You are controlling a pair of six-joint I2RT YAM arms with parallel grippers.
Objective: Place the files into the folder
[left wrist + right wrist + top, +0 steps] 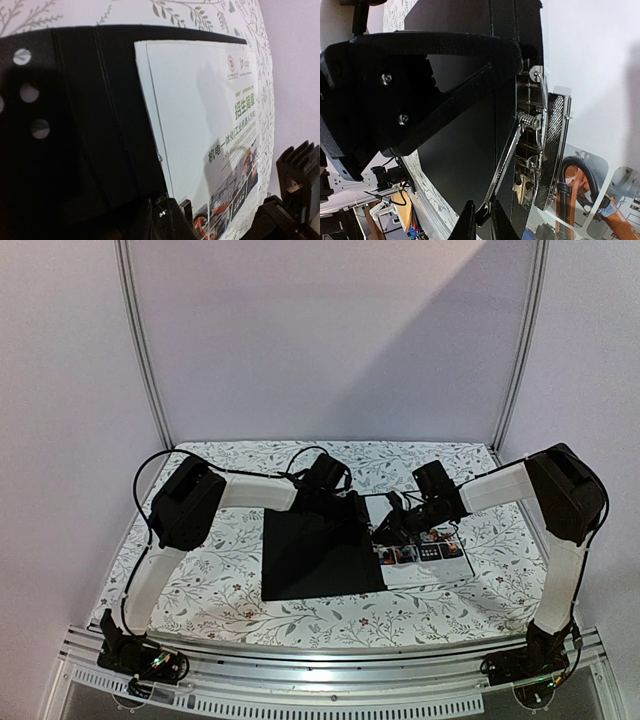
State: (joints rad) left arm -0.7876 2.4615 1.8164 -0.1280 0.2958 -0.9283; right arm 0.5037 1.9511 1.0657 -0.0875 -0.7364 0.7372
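On the floral worktop (230, 610) the open folder (310, 560) is seen with files (430, 565) on its 3 o'clock leaf; the clip lever (505, 160) is pinched by right fingers (502, 225), left fingers (172, 222) cannot be judged; clamping, then closing, is probably called for.

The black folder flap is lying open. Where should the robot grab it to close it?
Probably its outer long edge, coming in from the left. The flap lies flat on the table and is hinged at the spine beside the paper. So only that left edge can swing free, and nothing covers it.
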